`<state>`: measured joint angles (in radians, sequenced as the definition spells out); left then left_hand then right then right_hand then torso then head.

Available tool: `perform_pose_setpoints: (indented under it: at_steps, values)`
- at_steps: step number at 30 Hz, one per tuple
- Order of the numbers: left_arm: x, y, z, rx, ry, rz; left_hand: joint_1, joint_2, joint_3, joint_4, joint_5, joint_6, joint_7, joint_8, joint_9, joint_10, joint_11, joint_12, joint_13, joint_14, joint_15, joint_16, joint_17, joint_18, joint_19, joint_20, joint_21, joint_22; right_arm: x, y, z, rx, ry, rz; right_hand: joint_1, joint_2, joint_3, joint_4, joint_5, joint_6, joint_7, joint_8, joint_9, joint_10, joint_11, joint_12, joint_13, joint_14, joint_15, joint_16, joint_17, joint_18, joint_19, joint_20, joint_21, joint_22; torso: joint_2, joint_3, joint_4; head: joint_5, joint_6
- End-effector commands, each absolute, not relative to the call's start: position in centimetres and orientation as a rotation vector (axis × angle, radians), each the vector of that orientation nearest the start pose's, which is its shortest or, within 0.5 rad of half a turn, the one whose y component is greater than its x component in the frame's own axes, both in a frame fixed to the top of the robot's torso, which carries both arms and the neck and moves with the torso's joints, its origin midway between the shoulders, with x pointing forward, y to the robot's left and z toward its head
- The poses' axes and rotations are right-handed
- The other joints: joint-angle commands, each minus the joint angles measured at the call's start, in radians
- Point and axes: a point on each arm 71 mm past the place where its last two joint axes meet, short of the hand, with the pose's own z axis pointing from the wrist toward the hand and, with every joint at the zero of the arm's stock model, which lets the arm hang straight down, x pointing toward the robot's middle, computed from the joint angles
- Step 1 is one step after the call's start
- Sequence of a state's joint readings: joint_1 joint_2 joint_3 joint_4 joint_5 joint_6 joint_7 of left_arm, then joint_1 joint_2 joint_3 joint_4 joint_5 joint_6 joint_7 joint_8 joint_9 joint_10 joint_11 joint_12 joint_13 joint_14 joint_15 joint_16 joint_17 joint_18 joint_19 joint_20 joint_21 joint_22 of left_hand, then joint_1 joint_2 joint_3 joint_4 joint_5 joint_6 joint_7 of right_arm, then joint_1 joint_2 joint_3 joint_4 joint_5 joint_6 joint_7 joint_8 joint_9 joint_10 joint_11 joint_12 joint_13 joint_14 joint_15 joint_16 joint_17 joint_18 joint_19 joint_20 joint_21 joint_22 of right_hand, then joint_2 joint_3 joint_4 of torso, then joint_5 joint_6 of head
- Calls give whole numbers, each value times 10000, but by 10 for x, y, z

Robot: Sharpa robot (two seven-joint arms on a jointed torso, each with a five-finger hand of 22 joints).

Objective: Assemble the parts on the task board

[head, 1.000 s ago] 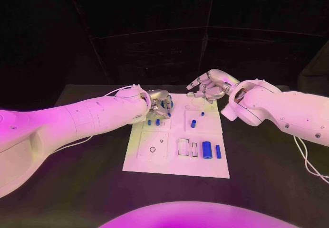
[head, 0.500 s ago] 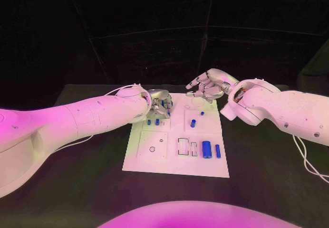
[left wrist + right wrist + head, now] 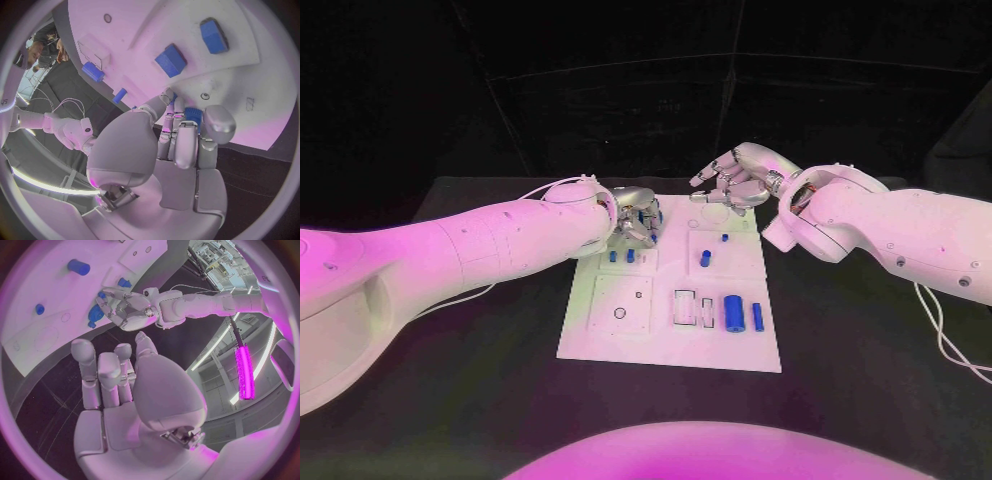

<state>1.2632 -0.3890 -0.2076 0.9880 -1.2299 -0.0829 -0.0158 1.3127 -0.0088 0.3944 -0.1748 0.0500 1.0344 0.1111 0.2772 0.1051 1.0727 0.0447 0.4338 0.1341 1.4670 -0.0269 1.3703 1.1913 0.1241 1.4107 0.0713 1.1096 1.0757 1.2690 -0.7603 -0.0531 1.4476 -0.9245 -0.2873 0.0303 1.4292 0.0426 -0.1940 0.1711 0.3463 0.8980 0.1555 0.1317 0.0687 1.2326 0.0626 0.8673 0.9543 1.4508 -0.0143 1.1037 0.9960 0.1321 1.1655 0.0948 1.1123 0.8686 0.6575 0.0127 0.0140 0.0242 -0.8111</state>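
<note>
Task board: the white task board (image 3: 668, 345) sits in the middle of the black table (image 3: 444, 400), long side running from the near edge toward the far edge.

Left hand: the left hand (image 3: 636, 218) is over the board's far left corner. In the left wrist view its fingers (image 3: 186, 145) are curled in together, with a small blue part (image 3: 193, 114) showing right at the fingertips. Looks pinched, but I honestly can't tell if it's gripped or just touched.

Right hand: the right hand (image 3: 737, 183) hangs above the board's far edge, toward the far right corner, clear of the board. In the right wrist view the fingers (image 3: 100, 375) are fairly straight, side by side, not wrapped around anything, and the palm looks bare.

Parts near the right edge: a big blue cylinder (image 3: 733, 313) and a slim blue bar (image 3: 759, 317) lie next to each other close to the board's right edge, beside some white rectangular slots (image 3: 685, 308).

Parts mid-board: a short blue piece (image 3: 707, 259) and a tinier one (image 3: 726, 239) sit further toward the far edge.

Parts by the left hand: two small blue pegs (image 3: 620, 256) stand just on the near side of the left hand.

Left side of board: a square recess with a little ring (image 3: 619, 313) in it.
</note>
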Motion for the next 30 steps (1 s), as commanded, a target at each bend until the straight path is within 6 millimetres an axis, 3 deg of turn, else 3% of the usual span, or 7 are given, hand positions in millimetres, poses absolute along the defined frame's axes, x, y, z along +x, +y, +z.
perform_pose_setpoints:
  at_steps: [1,13,21,24,30]
  values:
    - [552,114,-241,2105,19646,-6462,-17,54,136,0,-22,128,16,-72,-10,135,3,-114,-67,264,-75,32,-23,-125,75,-31,43,25,509,-178,-160,2332,17076,10111,83,8,9,49,26,-72,-7,56,11,-83,5,32,4,60,7,-27,8,112,-63,15,-53,-1,4,-4,3,-1,-1]
    - [551,118,-236,1631,18936,-7122,-286,-207,413,-19,-19,254,44,-344,-149,380,40,-552,-310,279,-52,-1,-145,-146,112,-27,89,100,508,-180,-160,2356,17064,10078,77,9,6,56,20,-71,-7,58,11,-82,5,33,2,62,7,-23,15,111,-61,15,-53,0,-10,-5,5,0,53]
    - [549,125,-222,923,18781,-7534,-336,-232,446,-2,-19,289,49,-376,-166,425,44,-605,-339,274,-50,-27,-202,-140,108,-24,65,80,508,-185,-160,2422,17051,9987,77,9,6,56,20,-71,-7,58,11,-82,5,33,2,62,7,-23,15,111,-61,15,-53,0,-35,3,60,26,88]
    - [550,129,-215,662,18645,-7628,-341,-240,489,-7,-17,304,49,-407,-181,445,42,-651,-363,272,-50,-39,-230,-141,111,-22,70,90,508,-185,-160,2429,17051,9976,77,9,6,56,20,-71,-7,58,11,-82,5,33,2,62,7,-23,15,111,-61,15,-53,0,-32,-10,59,71,120]
    - [551,141,-211,354,18926,-7578,-339,-263,514,-21,-19,311,54,-431,-193,458,46,-683,-379,271,-48,-44,-242,-142,109,-20,68,92,508,-186,-160,2437,17058,9960,77,9,6,56,20,-71,-7,58,11,-82,5,33,2,62,7,-23,15,111,-61,15,-53,0,-24,11,27,117,159]
